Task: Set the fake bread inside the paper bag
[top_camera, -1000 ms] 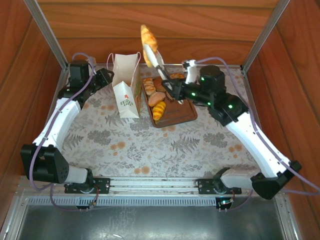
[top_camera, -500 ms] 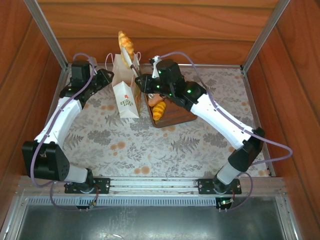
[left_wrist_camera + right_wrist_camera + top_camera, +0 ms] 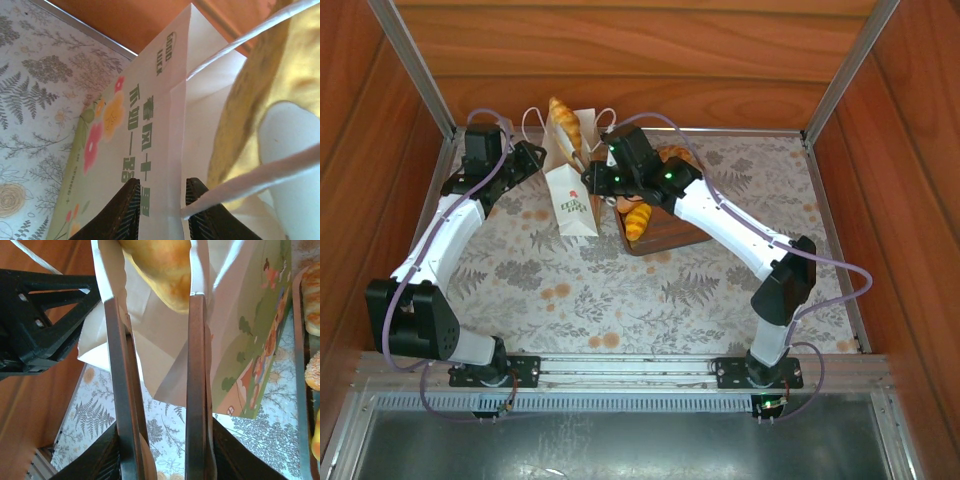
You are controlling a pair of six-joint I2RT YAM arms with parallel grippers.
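The white paper bag (image 3: pixel 572 200) (image 3: pixel 130 125) (image 3: pixel 250 315) stands upright left of the tray. My left gripper (image 3: pixel 535 155) (image 3: pixel 162 187) is part shut around its upper corner edge, one pad on each side of the paper. My right gripper (image 3: pixel 593 177) (image 3: pixel 162 440) is shut on metal tongs (image 3: pixel 196 365). Their tips pinch a golden croissant (image 3: pixel 563 122) (image 3: pixel 160 270) of the fake bread, right over the bag's open mouth. More fake bread (image 3: pixel 637 220) (image 3: pixel 314 270) lies on the tray, partly hidden under the right arm.
The brown tray (image 3: pixel 670 235) (image 3: pixel 298 390) sits just right of the bag. A flower-patterned cloth (image 3: pixel 650 290) covers the table. Wooden walls and metal posts (image 3: pixel 840 70) close in the back and sides. The bag's cord handles (image 3: pixel 250 35) cross in front of the left wrist camera.
The right arm swung left from above the tray, carrying the croissant in the tongs to the bag's mouth and lowering it. The left jaws narrowed around the bag's edge.
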